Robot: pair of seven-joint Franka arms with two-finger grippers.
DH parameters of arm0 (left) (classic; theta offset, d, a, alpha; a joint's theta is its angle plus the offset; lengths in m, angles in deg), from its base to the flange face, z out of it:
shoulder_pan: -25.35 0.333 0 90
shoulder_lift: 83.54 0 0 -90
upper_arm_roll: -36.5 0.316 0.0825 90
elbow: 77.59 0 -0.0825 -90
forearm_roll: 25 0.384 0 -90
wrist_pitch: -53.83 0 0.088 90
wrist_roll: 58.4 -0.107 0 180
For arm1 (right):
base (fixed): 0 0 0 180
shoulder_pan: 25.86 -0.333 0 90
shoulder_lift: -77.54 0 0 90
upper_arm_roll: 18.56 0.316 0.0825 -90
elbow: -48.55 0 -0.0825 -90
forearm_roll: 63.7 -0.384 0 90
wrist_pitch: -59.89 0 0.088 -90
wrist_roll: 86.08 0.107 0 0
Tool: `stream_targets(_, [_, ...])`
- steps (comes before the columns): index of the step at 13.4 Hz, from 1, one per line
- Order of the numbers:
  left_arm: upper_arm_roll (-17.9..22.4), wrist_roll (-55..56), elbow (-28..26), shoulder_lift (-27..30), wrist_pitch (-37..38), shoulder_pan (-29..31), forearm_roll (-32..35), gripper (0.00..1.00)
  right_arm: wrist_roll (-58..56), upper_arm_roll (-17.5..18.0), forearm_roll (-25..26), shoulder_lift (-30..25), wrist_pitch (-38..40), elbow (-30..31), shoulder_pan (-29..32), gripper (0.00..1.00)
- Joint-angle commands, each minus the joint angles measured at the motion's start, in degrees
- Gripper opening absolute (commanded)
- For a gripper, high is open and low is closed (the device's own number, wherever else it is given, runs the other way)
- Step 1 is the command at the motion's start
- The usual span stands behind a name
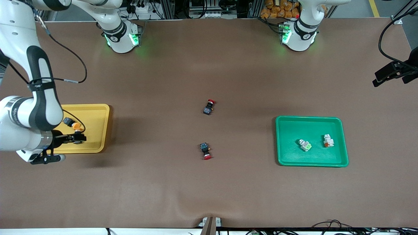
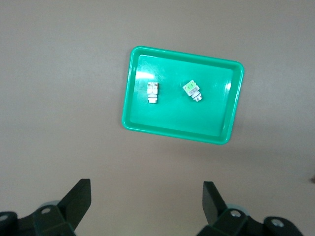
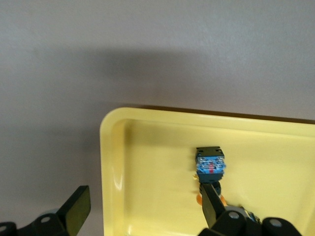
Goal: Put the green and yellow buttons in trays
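Two fingers of my right gripper [image 3: 140, 209] stand wide apart and hold nothing, hanging over the yellow tray [image 1: 94, 112] at the right arm's end of the surface [image 1: 209, 189]. Just beside one finger [image 3: 211, 204] lies a yellow-capped button [image 3: 210, 163], its black-blue body on the tray floor, its orange cap partly hidden by that finger. I can make out two buttons there. My left gripper [image 2: 146, 204] waits high up, its fingers also spread and empty; well out from them sits the green tray [image 2: 129, 105], with the whitish green-block button [image 2: 192, 90] and the whitish orange-block button [image 2: 153, 93] lying apart inside it. Two red-capped switches [image 1: 209, 107] [image 1: 205, 150] lie mid-surface.
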State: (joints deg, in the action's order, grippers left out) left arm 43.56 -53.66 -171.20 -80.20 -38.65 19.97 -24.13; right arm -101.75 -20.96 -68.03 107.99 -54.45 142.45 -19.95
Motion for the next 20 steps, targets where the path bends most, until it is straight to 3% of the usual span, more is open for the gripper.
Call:
stream_targets(1, [0.23,-0.52,-0.7,-0.53,-1.3,-0.77,-0.69,1.0,5.03,0.21,0.64,-13.2,-4.92,15.15,-2.05,1.0])
stream_targets(6, [0.23,-1.22,-0.7,-1.15,-2.17,-0.68,-0.69,1.0,11.18,1.87,0.73,-25.42,9.27,12.21,-2.48,1.0])
stream_targets(9, [0.23,-1.57,-1.14,-0.88,-2.18,-0.6,-0.6,1.0,15.4,2.84,0.9,-26.41,23.86,2.47,-3.27,1.0])
stream_targets(12, [0.23,-1.57,-1.05,-0.71,-2.18,-0.6,-0.6,1.0,17.43,2.41,1.17,-28.33,33.63,-4.84,-5.29,1.0])
stream_targets(20, [0.23,-1.66,-0.35,0.61,1.25,-0.42,-0.6,1.0,18.31,2.14,2.74,-30.89,35.86,-7.23,-5.91,1.0])
